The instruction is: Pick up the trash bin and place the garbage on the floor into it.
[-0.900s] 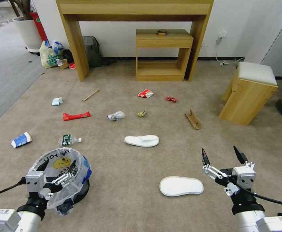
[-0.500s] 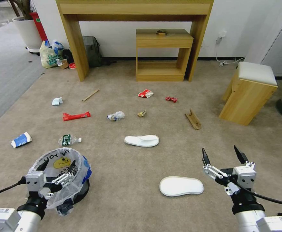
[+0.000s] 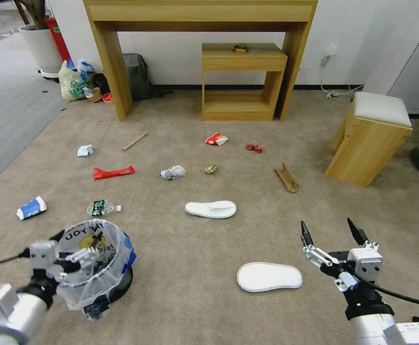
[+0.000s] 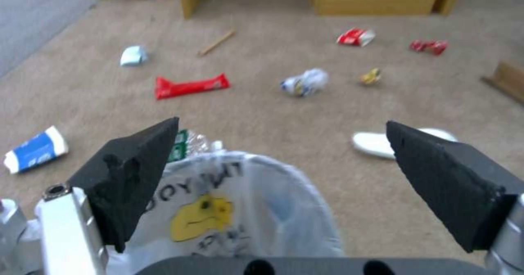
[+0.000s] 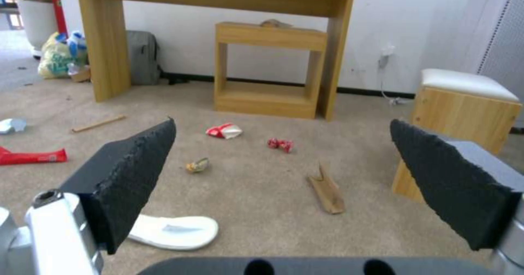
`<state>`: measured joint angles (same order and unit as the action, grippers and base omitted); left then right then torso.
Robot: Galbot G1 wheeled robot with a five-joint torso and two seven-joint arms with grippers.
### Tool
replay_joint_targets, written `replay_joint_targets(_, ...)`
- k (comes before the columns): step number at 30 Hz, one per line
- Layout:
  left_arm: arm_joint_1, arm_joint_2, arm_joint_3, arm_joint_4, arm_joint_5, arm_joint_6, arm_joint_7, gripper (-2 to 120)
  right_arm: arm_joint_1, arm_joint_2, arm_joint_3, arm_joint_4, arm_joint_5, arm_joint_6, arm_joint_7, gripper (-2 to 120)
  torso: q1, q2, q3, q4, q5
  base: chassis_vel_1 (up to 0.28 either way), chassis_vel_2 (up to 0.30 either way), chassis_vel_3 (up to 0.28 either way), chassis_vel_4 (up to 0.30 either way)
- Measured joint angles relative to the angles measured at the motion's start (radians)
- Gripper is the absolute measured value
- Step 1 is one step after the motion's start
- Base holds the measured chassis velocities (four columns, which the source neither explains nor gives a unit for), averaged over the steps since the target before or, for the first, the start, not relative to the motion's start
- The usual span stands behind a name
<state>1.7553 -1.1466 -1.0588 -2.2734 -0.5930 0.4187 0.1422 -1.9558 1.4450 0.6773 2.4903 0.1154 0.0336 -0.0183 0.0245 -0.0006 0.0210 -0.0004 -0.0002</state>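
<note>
The trash bin (image 3: 105,268), dark with a printed clear bag, stands on the beige floor (image 3: 180,268) at my near left. My left gripper (image 3: 77,238) is open at the bin's rim; one finger shows over the mouth, the other outside it. In the left wrist view the bin (image 4: 245,201) lies between and below the spread fingers. My right gripper (image 3: 329,229) hangs open, just right of a white slipper (image 3: 269,276). Garbage ahead: another slipper (image 3: 210,209), a green-label bottle (image 3: 102,208), a blue-white cup (image 3: 31,207), a red wrapper (image 3: 113,172), a carton (image 3: 216,139).
A cardboard strip (image 3: 287,177), a stick (image 3: 134,141) and a tissue (image 3: 84,150) also lie on the carpet. A wooden console (image 3: 108,67) and small table (image 3: 243,81) stand at the wall, a stool (image 3: 372,139) at the right, a backpack (image 3: 137,75) and tied bag (image 3: 75,80) back left.
My left arm has swung left a little, with its gripper still at the bin's rim. The bin, the litter and the right arm have stayed put.
</note>
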Motion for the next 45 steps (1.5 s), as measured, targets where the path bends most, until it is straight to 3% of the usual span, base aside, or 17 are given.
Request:
replay_joint_targets(2,-0.059,0.066,-0.027,0.070,-0.051,0.070,0.003,100,0.002,0.000,0.003,-0.007,0.003,-0.002,-0.008,100,0.000,0.000,0.000,-0.0001,-0.0002,0.000,0.000,0.000,0.000)
replay_joint_targets(3,-0.059,0.066,-0.027,0.070,-0.051,0.070,0.003,100,0.002,0.000,0.003,-0.007,0.003,-0.002,-0.008,100,0.000,0.000,0.000,-0.0001,-0.0002,0.000,0.000,0.000,0.000)
replay_joint_targets(6,-0.118,0.163,-0.049,0.158,-0.183,0.212,-0.004,100,0.019,-0.001,0.003,-0.026,0.006,-0.013,-0.016,100,0.000,0.000,0.000,0.0002,-0.0001,0.000,0.000,0.000,0.000)
replay_joint_targets(7,-0.118,0.163,-0.049,0.158,-0.183,0.212,-0.004,100,0.019,-0.001,0.003,-0.026,0.006,-0.013,-0.016,100,0.000,0.000,0.000,0.0002,-0.0001,0.000,0.000,0.000,0.000)
replay_joint_targets(10,-0.168,0.266,-0.036,0.243,-0.227,0.299,0.010,100,0.024,0.000,0.000,-0.052,0.006,-0.016,-0.017,100,0.000,0.000,0.000,0.0001,0.0000,0.000,0.000,0.000,0.000)
replay_joint_targets(16,-0.232,0.374,-0.003,0.372,-0.245,0.327,0.071,100,0.016,-0.002,-0.004,-0.077,0.006,-0.017,-0.018,100,0.000,0.000,0.000,0.0000,-0.0001,0.000,0.000,0.000,0.000)
replay_joint_targets(20,-0.232,0.451,0.013,0.453,-0.195,0.326,0.182,100,0.005,-0.005,0.002,-0.101,0.008,-0.008,-0.019,100,0.000,0.000,0.000,0.0000,0.0000,0.000,0.000,0.000,0.000)
replay_joint_targets(32,-0.210,0.518,0.063,0.573,-0.099,0.321,0.321,100,0.005,-0.004,-0.010,-0.139,0.024,0.007,-0.010,100,0.000,0.000,0.000,0.0002,0.0000,0.000,0.000,0.000,0.000)
replay_joint_targets(45,-0.323,0.514,0.176,0.703,0.003,0.318,0.367,100,-0.005,-0.001,-0.009,-0.129,0.114,-0.068,0.012,100,0.000,0.000,0.000,0.0001,0.0000,0.000,0.000,0.000,0.000)
